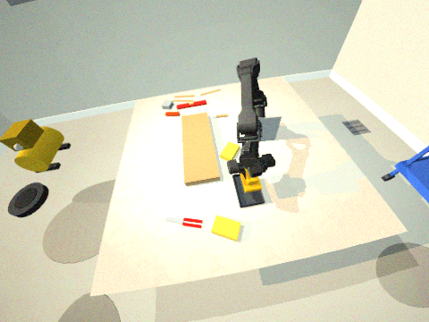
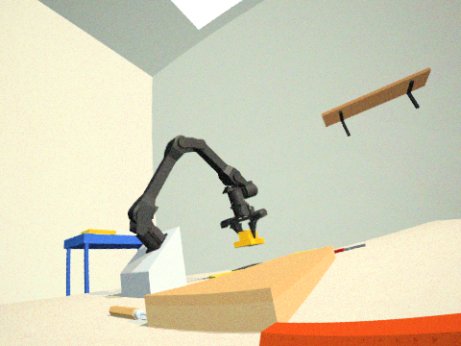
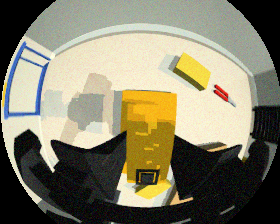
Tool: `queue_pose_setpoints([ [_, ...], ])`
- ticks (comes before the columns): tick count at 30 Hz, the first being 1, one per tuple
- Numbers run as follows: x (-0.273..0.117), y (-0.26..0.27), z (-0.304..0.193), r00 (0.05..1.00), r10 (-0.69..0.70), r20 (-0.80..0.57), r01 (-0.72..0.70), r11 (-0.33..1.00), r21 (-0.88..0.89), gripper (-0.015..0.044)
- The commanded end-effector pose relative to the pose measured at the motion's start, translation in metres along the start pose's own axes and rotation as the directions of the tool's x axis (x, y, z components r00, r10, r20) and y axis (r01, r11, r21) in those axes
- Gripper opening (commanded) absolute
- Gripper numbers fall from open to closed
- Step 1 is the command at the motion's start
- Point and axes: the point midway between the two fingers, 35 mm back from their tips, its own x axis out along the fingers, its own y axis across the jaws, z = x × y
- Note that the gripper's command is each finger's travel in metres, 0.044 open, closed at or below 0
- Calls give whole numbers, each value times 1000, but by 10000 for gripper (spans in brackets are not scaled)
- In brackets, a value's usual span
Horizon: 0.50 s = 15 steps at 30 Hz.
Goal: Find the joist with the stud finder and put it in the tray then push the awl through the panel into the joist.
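My gripper [image 1: 248, 174] [image 2: 244, 227] [image 3: 148, 133] is shut on the yellow stud finder [image 1: 251, 182] [image 2: 249, 239] [image 3: 149, 125] and holds it, flat face down, just above the dark tray [image 1: 250, 199]. The tray lies on the pale mat to the right of the tan floor panel [image 1: 199, 148] [image 2: 250, 284]. In the wrist view the stud finder hides the tray. The awl [image 1: 191, 222] [image 2: 350, 249] [image 3: 221, 92], with a wooden handle, lies on the mat by the far right corner of the panel, apart from the gripper.
Two yellow blocks [image 1: 226, 227] [image 1: 230, 150] lie on the mat, one next to the red-handled pliers. Small red, orange and grey pieces [image 1: 191, 105] lie behind the panel. A yellow machine [image 1: 36, 146] and a black disc [image 1: 27, 199] are at the left, a blue table [image 1: 417, 173] [image 2: 96, 241] at the right.
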Motion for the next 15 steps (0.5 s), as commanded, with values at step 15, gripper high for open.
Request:
queue_pose_setpoints([
  [15, 38, -3, -6, 1000, 1, 8, -1, 1000, -3, 0],
])
